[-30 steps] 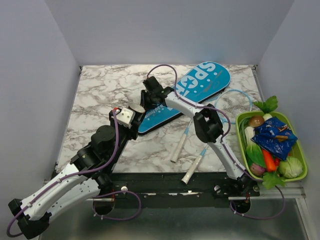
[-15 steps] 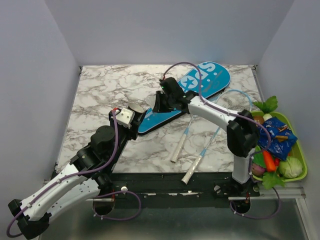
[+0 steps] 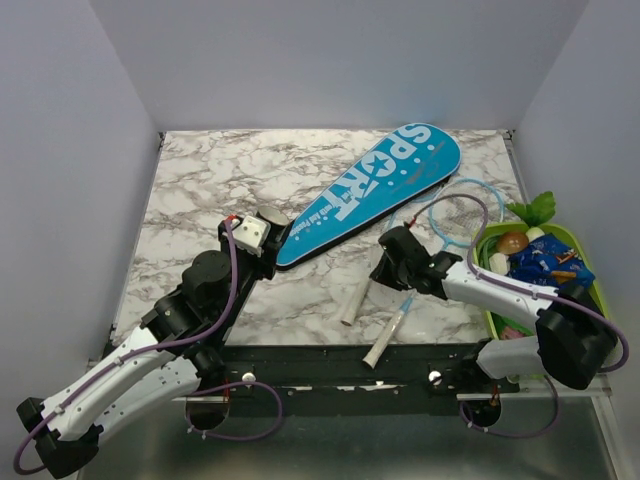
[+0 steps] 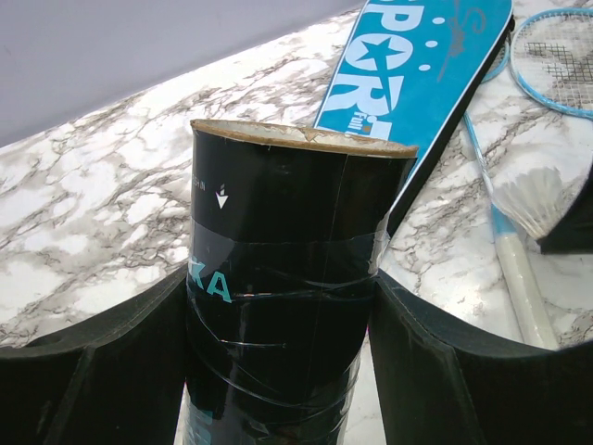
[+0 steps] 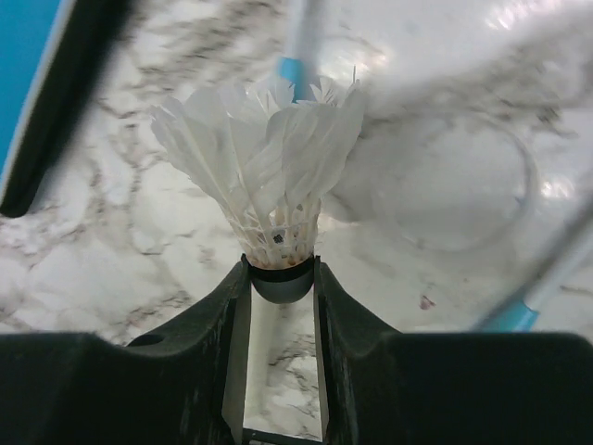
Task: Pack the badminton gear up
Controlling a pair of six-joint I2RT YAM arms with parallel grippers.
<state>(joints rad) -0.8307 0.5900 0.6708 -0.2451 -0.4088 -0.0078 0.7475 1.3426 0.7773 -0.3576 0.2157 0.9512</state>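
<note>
From above, the blue bag (image 3: 370, 190) lies slanted on the desk (image 3: 200, 180), wide end far right. Left camera: the left gripper (image 4: 281, 311) hugs a black tube (image 4: 287, 213). Right camera: the right gripper (image 5: 281, 278) pinches a birdie (image 5: 264, 167), feathers pointing away.

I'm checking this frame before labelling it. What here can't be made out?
Left wrist view: the inside of the black tube in the left gripper; only its rim edge shows.
Top view: the near part of the green tray, covered by the right arm.
Right wrist view: the rackets, blurred and cut off by the edges behind the shuttlecock in the right gripper.
</note>
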